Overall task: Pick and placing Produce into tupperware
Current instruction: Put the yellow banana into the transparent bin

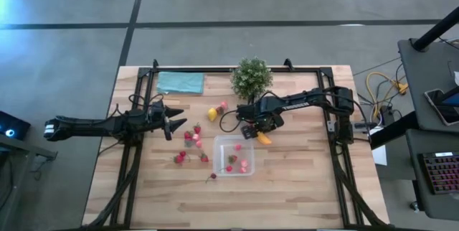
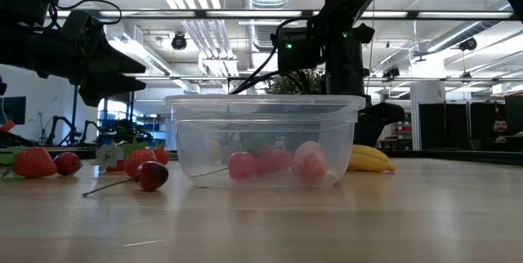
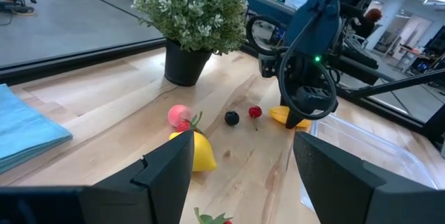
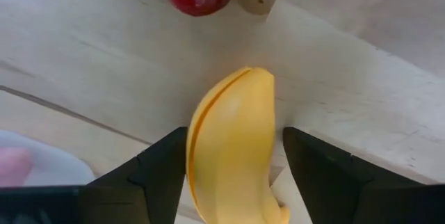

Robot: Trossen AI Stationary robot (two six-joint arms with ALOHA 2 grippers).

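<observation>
Pick step in hand: right gripper (image 4: 233, 161) straddles the banana (image 4: 233, 140) lying on the wooden table (image 1: 301, 195) just beside the tupperware (image 1: 234, 155), fingers apart with gaps either side, not yet clamped. Next move, by my judgement: close, lift, carry over the rim. Left gripper (image 1: 169, 123) waits open near scattered strawberries (image 1: 188, 135); bright workshop behind.

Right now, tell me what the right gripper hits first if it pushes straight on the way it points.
The banana: it lies between the right gripper's open fingers, on the table beside the tupperware. Probably the wood right after.
</observation>
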